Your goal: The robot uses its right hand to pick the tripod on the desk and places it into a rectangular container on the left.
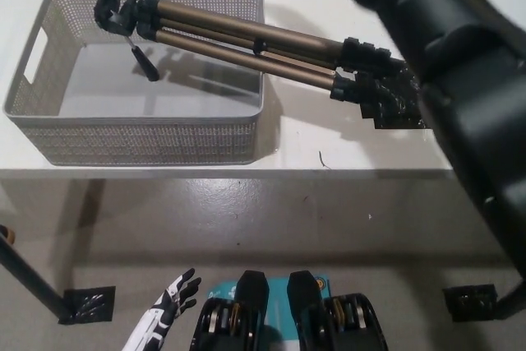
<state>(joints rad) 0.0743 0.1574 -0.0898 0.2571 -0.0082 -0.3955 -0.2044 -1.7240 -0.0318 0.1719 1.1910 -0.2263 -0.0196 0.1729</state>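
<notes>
The tripod [246, 39], black head and bronze legs, lies slanted across the grey mesh rectangular basket [140, 133]. Its head sits inside the basket near the far left corner. Its legs cross the basket's right rim and their feet rest on the white desk [329, 150] to the right. Nothing holds it. My black right arm [464, 80] fills the upper right and runs out of the top edge, so its hand is out of the picture. Low at the bottom left, over the floor, rests my white left hand [168, 310], fingers spread, holding nothing.
A patch of black tape [403, 108] lies on the desk under the tripod's feet. The desk's front edge runs just below the basket. On the floor are black tape marks [86, 303] and a dark pole [25, 281] at the left.
</notes>
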